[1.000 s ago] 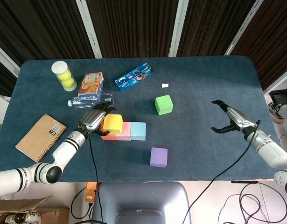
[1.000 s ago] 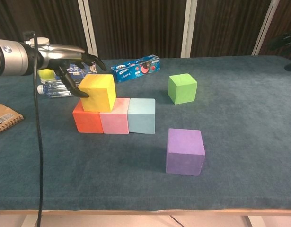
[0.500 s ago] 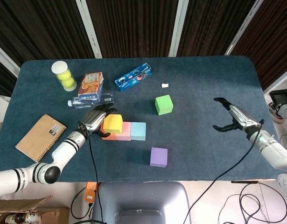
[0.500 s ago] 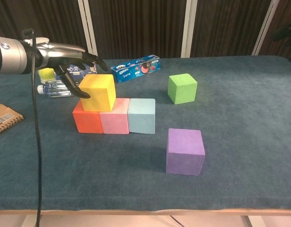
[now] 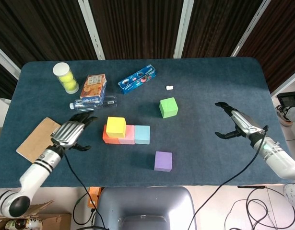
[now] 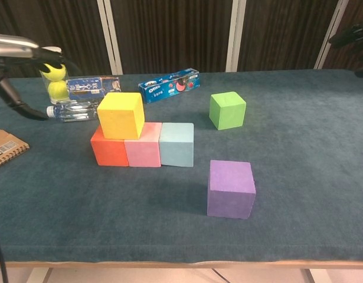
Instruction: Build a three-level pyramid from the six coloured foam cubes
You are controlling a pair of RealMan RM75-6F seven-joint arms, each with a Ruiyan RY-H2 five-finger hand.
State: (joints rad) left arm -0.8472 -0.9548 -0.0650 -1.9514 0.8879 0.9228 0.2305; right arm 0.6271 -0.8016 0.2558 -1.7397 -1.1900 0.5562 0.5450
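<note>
— Since the yellow cube (image 5: 115,126) already sits on the bottom row, which cube looks easiest to take up?

— I'd judge the green cube (image 5: 168,107) or the purple cube (image 5: 163,161). Both lie on the row's right side, between it and the right hand (image 5: 235,123), so that hand is nearer to either. It hovers over the cloth well apart from them, fingers spread, holding nothing.

— And the left hand (image 5: 70,132)?

— Also spread and empty, left of the row beside the notebook (image 5: 38,139), with the whole stack between it and the loose cubes.

— Where must the cube go?

— On the pink cube (image 5: 127,134) and blue cube (image 5: 142,134), I'd say, touching the yellow one, which straddles the red cube (image 6: 109,151) and the pink.

— Any long axis to mind?

— None; every cube has equal faces, so any pair of opposite sides serves. They look matte and soft-edged, foam that should give under the fingers. The table (image 5: 209,81) wears a napped blue cloth, likely grippy underneath.
</note>
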